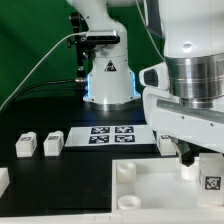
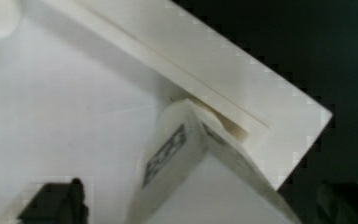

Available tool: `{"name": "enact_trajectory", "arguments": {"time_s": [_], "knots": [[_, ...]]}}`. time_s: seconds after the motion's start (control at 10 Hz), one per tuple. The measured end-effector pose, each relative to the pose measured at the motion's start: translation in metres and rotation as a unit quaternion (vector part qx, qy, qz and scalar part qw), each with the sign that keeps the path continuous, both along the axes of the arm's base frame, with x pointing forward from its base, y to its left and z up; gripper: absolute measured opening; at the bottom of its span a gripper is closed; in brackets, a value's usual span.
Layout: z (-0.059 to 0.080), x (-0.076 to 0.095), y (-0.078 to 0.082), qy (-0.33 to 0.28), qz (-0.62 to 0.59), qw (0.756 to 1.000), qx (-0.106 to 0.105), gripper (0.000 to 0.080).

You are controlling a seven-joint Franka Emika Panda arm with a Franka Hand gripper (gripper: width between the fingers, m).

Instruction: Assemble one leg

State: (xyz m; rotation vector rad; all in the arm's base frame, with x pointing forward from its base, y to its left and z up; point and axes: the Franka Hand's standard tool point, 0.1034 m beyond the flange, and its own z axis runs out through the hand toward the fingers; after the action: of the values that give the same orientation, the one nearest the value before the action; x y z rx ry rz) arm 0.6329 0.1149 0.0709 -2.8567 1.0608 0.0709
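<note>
One leg (image 1: 210,176), a small white post with a black-and-white tag, stands upright at the right corner of the large white panel (image 1: 150,192). My gripper (image 1: 203,160) is over it. In the wrist view the leg (image 2: 202,165) rises between my dark fingertips (image 2: 51,200), which stand wide apart with a gap showing on one side. The gripper (image 2: 197,205) is open around the leg. Two more legs (image 1: 24,145) (image 1: 53,143) lie on the table at the exterior view's left. Another white part (image 1: 3,180) is at the left edge.
The marker board (image 1: 110,133) lies mid-table in front of the arm's base (image 1: 108,80). The panel has round holes near its corners (image 1: 125,170). A green backdrop stands behind.
</note>
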Motion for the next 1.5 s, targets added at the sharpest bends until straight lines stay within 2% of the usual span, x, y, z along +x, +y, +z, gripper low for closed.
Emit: {"name": "enact_trajectory", "arguments": {"time_s": [0.2, 0.4, 0.6, 0.7, 0.8, 0.9, 1.1, 1.2, 1.3, 1.5], "knots": [[0.002, 0.004, 0.003, -0.016, 0.148, 0.989, -0.014, 0.0649], [0.001, 0.007, 0.001, -0.041, 0.281, 0.958, -0.023, 0.0649], [0.001, 0.007, 0.001, -0.04, 0.264, 0.963, -0.022, 0.0619], [0.001, 0.007, 0.001, -0.04, 0.264, 0.963, -0.022, 0.0446], [0.001, 0.007, 0.001, -0.039, 0.251, 0.967, -0.021, 0.0446], [0.001, 0.007, 0.0, -0.034, 0.195, 0.98, -0.021, 0.0291], [0.001, 0.007, -0.002, -0.023, 0.082, 0.996, -0.019, 0.0291], [0.002, 0.007, -0.005, -0.005, -0.056, 0.998, -0.015, 0.0291], [0.001, 0.005, -0.007, 0.01, -0.176, 0.984, -0.012, 0.0291], [-0.001, 0.003, -0.008, 0.037, -0.352, 0.935, 0.002, 0.0291]]}}
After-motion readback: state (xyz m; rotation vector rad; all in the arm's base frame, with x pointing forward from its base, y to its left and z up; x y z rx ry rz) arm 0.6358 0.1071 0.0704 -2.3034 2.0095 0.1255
